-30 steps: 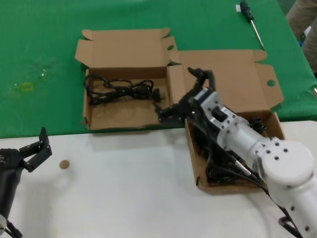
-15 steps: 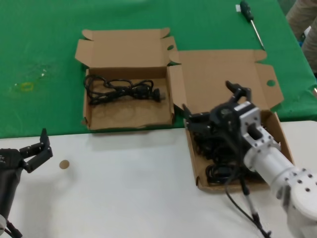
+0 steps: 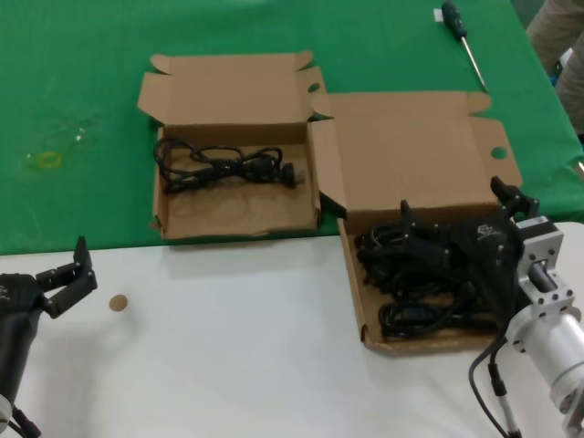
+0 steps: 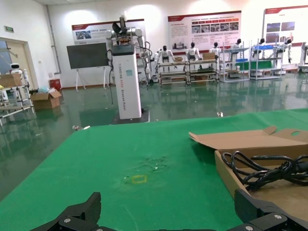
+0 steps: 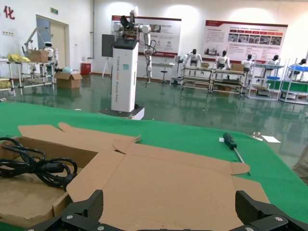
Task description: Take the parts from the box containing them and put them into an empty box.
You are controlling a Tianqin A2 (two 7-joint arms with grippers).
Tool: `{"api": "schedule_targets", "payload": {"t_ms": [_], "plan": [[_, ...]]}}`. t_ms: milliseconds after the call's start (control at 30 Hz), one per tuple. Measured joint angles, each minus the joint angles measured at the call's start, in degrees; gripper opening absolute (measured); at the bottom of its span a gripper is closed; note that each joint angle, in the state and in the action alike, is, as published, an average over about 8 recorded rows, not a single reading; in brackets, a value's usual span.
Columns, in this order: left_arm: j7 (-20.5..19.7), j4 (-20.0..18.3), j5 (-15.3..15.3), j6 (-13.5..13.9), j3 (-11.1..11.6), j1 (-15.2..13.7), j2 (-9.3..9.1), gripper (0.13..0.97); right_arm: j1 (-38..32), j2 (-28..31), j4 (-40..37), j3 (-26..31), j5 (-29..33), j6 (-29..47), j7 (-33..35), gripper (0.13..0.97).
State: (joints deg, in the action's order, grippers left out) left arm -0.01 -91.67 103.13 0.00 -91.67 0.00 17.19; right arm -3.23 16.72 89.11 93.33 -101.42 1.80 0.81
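The right gripper (image 3: 456, 214) hangs with its fingers spread wide and holding nothing, over the far half of the wider cardboard box (image 3: 354, 278), which sits at the right side of the table where the green cloth (image 3: 82, 100) meets the white tabletop (image 3: 228, 356). One finger reaches toward the box's left wall, the other stands over its right wall near the table's right edge. Under and around the fingers lies a heap of black power cords (image 3: 415, 292); how many coils are in the heap cannot be counted, as they overlap. The box's broad lid (image 3: 411, 151) lies open and flat toward the far edge.

Just to the left, its right wall close beside that lid's flap, is the narrower cardboard box (image 3: 233, 214), lid open too, holding one coiled cord (image 3: 224, 164) along its far wall; the rest of its floor is bare. Two boxes in all.

White tabletop lies open between the boxes and the near edge, marked only by one small brown disc (image 3: 118, 302). The left gripper (image 3: 62, 278) waits at the near left corner, fingers apart and holding nothing. One screwdriver (image 3: 463, 38) lies at the far right corner, well apart from both boxes.
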Motion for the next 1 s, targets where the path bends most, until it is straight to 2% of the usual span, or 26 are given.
{"api": "schedule_targets", "payload": {"t_ms": [1000], "plan": [[0.00,0.00,0.00,0.00,0.00,0.00,0.00,0.966,1.07,0.16,0.86,-0.56,-0.57,-0.61,-0.27,0.966]]}}
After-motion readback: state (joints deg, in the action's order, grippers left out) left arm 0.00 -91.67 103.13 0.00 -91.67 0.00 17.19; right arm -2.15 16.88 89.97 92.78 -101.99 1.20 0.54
